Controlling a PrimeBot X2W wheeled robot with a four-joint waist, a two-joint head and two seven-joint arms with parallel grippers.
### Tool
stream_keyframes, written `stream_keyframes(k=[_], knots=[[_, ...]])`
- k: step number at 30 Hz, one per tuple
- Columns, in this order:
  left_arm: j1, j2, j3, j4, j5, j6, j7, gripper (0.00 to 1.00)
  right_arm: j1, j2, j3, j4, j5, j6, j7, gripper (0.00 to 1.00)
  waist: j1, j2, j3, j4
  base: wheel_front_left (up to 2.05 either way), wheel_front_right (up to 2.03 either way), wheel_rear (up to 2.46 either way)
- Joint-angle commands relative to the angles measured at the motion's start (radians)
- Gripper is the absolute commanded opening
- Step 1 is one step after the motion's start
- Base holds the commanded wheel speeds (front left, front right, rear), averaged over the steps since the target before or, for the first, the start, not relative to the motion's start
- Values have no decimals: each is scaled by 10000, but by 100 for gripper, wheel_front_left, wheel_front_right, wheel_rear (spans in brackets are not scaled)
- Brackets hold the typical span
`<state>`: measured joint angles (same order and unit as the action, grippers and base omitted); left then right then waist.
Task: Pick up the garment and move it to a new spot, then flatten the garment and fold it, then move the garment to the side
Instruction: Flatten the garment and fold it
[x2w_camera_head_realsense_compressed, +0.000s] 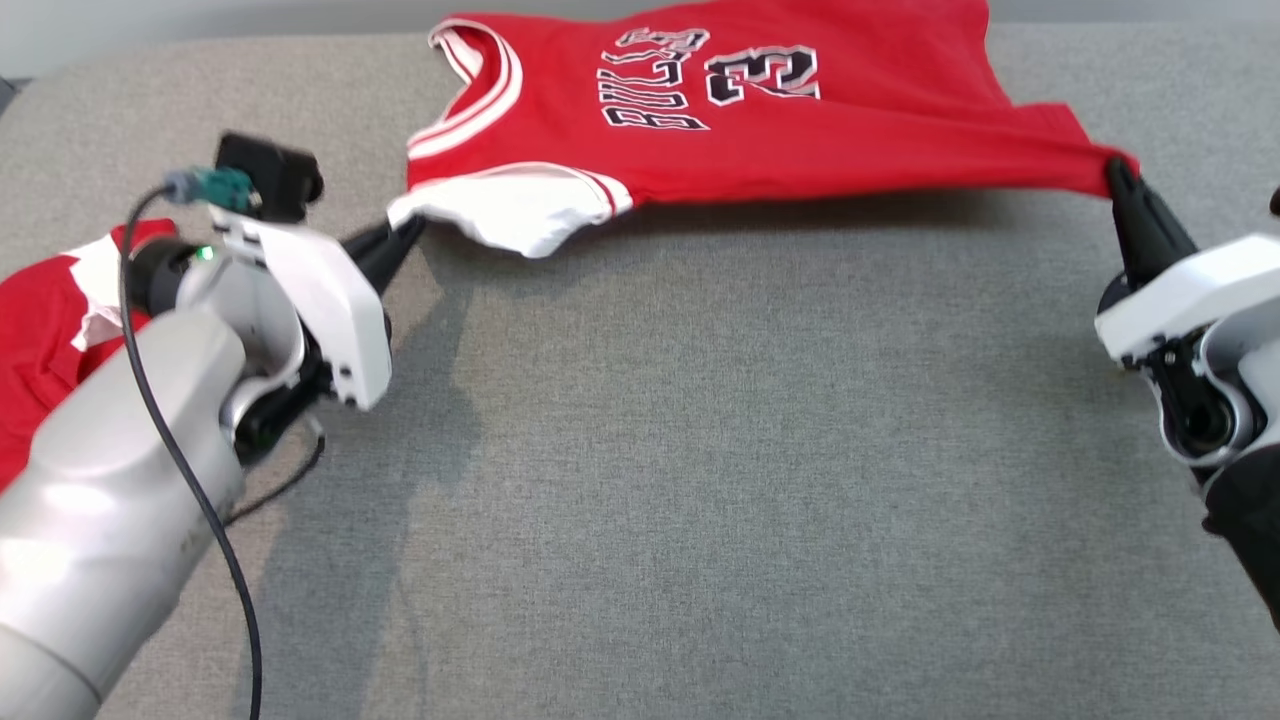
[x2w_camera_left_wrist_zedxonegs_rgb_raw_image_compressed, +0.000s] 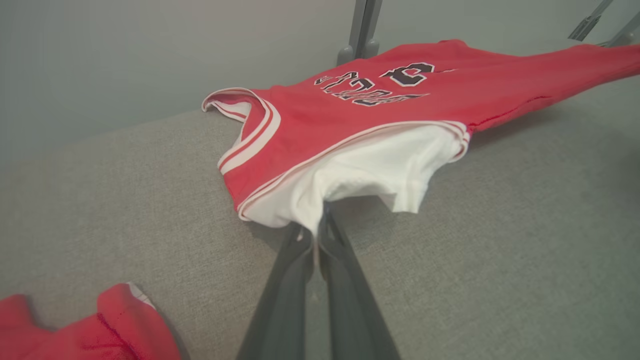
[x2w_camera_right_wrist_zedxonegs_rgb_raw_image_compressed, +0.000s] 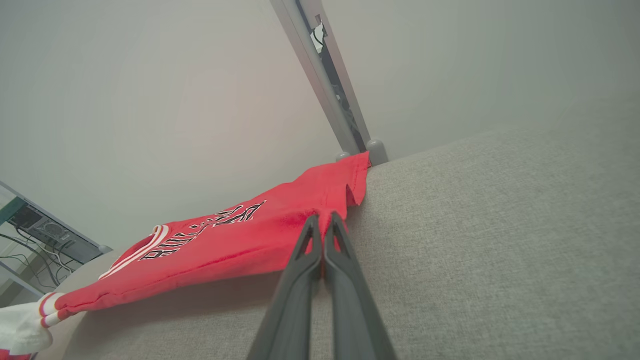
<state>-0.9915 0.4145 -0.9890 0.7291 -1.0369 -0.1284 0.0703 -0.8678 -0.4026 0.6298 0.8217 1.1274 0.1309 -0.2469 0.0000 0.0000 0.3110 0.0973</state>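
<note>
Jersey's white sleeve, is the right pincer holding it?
No, the right pincer grips the jersey by a red corner; the left pincer holds the sleeve.

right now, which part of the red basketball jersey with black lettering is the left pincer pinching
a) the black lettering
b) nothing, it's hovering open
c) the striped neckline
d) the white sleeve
d: in the left wrist view the left pincer is shut on the edge of the white sleeve of the red basketball jersey, well away from the neckline and lettering.

Red jersey (x2w_camera_head_realsense_compressed: 760, 110) with white sleeve, stretched taut, near edge lifted off grey surface.
</note>
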Motion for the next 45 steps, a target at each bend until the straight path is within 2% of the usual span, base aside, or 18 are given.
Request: stream_keyframes(k=[1, 6, 14, 18, 30, 40, 45], knots=[[323, 185, -178, -212, 100, -22, 91, 0, 258, -140, 129, 111, 112, -3, -85, 0, 0, 0, -231, 1, 0, 0, 0], [1069, 652, -806, -938, 297, -19, 347, 0, 810, -322, 690, 237, 390, -3, -125, 0, 0, 0, -735, -66, 0, 0, 0], [1952, 1095, -1446, -1760, 597, 82, 614, 0, 1285, -592, 1503, 331, 794, -3, 210, 0, 0, 0, -1325, -170, 0, 0, 0], [2329, 1301, -1791, -2295, 715, 125, 898, 0, 1461, -752, 2027, 284, 625, -3, 136, 0, 0, 0, -1606, -181, 0, 0, 0], [3249, 1933, -2236, -3851, 608, 451, 1502, 0, 1925, -1230, 2826, 122, 1169, -3, 449, 0, 0, 0, -2210, -217, 0, 0, 0], [4093, 2505, -2232, -5170, 17, 756, 1660, 0, 2565, -1966, 3414, -821, 2154, -3, 1599, 0, 0, 0, -2639, -319, 0, 0, 0], [4471, 2906, -2283, -5943, -311, 702, 1837, 0, 3058, -2431, 3530, -1785, 2928, -3, 2303, 0, 0, 0, -2839, -381, 0, 0, 0]])
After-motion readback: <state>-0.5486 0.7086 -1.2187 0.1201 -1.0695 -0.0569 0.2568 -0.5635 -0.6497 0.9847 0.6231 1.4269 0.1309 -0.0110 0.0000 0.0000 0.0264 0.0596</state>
